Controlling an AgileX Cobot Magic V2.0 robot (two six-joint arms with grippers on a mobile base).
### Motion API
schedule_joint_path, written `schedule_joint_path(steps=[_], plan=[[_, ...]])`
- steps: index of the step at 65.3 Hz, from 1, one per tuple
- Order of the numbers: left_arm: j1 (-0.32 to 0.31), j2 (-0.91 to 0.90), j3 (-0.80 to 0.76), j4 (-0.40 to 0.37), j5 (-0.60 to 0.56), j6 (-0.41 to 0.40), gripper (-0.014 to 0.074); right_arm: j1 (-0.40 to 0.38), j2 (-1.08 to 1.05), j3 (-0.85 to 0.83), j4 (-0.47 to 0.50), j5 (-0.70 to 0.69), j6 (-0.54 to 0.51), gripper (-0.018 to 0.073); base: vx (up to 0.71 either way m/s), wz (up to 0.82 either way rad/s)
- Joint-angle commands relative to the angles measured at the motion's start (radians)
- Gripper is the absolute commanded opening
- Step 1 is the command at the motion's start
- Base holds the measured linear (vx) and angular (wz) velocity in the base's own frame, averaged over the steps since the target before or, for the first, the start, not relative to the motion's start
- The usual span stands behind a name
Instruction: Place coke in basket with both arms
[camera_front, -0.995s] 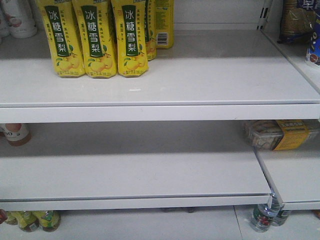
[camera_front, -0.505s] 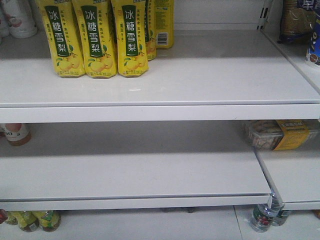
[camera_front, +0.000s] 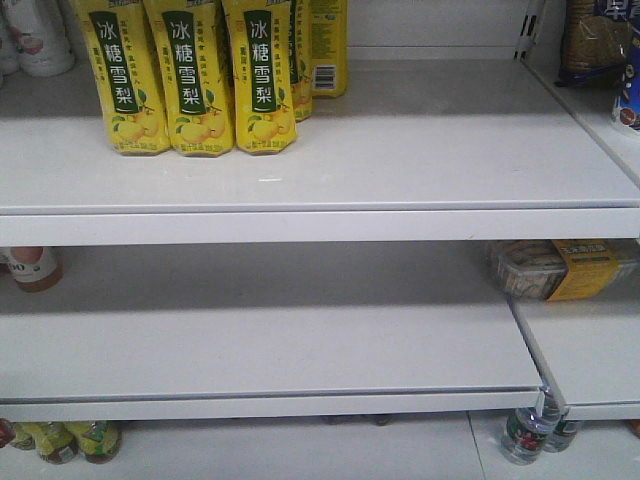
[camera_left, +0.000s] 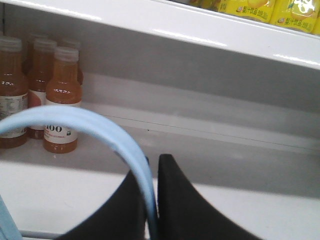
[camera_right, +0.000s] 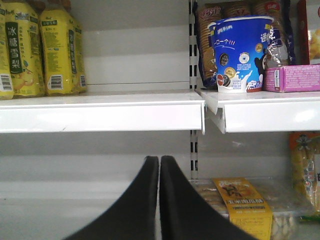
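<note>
In the left wrist view we see our left gripper (camera_left: 151, 200) closed around the pale blue hoop handle (camera_left: 95, 127) of the basket, the handle pinched between the two black fingers (camera_left: 185, 205) and arching up and off to the left. A sliver of pale blue at the bottom left corner may be the basket itself; we cannot tell more of it. Behind the handle, at the left end of a white shelf (camera_left: 210, 150), stand several orange juice bottles (camera_left: 61, 100) with pale caps.

In the right wrist view our right gripper (camera_right: 159, 200) is closed, its fingers pressed together with only a thin seam between them and nothing held. It faces the shelving: yellow pear-drink bottles (camera_right: 60, 47) stand on the upper shelf at its left end, a blue tub (camera_right: 241, 52) sits on the neighbouring shelf to the right, and a yellow-labelled packet (camera_right: 242, 202) lies below.

The front view shows the yellow bottles left of centre on the upper shelf and bare white shelves (camera_front: 300, 340) below. The coke appears in none of our views.
</note>
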Motion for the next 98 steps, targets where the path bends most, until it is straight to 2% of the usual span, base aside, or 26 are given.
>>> schedule_joint_path(steps=[1,6,15,88,93,98], plan=[[0.002,-0.021,0.000,0.045,-0.146,0.037,-0.0006,-0.007,-0.018,0.011,-0.009,0.019,-0.009,-0.0005,0.00,0.00],[0.002,-0.021,0.000,0.045,-0.146,0.037,-0.0006,-0.007,-0.018,0.011,-0.009,0.079,-0.009,-0.0005,0.00,0.00],[0.002,-0.021,0.000,0.045,-0.146,0.037,-0.0006,-0.007,-0.018,0.011,-0.009,0.031,-0.009,-0.0005,0.00,0.00],[0.002,-0.021,0.000,0.045,-0.146,0.037,-0.0006,-0.007,-0.018,0.011,-0.009,0.046,-0.009,-0.0005,0.00,0.00],[0.002,-0.021,0.000,0.067,-0.145,0.057,-0.0006,-0.007,-0.018,0.011,-0.009,0.046,-0.009,-0.0005,0.00,0.00],[0.002,-0.021,0.000,0.140,-0.147,0.109,-0.0006,-0.007,-0.018,0.011,-0.009,0.046,-0.009,-0.0005,0.00,0.00]])
